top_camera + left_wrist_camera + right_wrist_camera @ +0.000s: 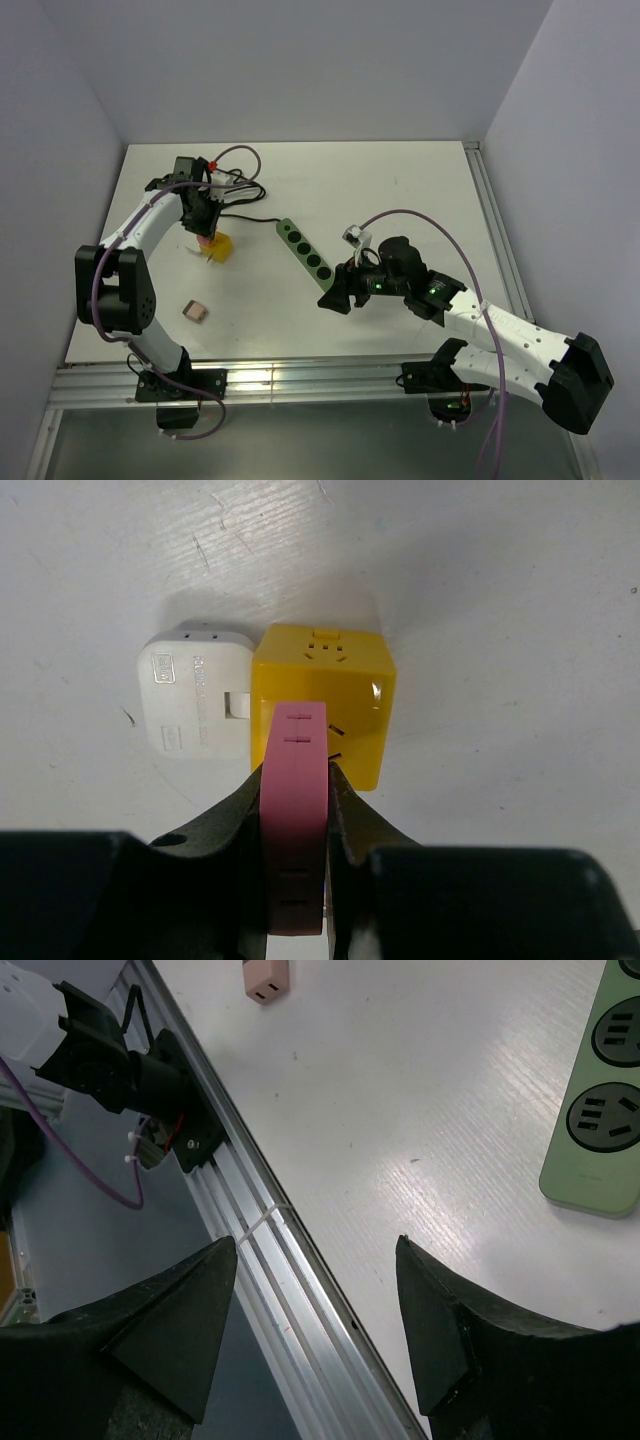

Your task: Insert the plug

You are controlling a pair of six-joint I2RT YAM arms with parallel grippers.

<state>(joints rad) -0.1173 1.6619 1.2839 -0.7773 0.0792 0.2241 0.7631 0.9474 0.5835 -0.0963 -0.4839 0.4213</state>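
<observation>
Plug [295,810] clamped in left gripper [295,770], at yellow cube [350,670].
Left jaws are closed tight on the pink plug, its tip over the cube's near face. White adapter [190,695] sits against the cube's side. Right gripper [315,1245] is wide apart and holds nothing, near the end of the green strip [600,1110].

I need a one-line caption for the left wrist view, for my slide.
Left gripper shut on a pink plug at a yellow cube socket, a white adapter beside it.

Two plugs [295,810] [195,311], two adapters [325,680] [190,695], one strip [304,252]
</observation>
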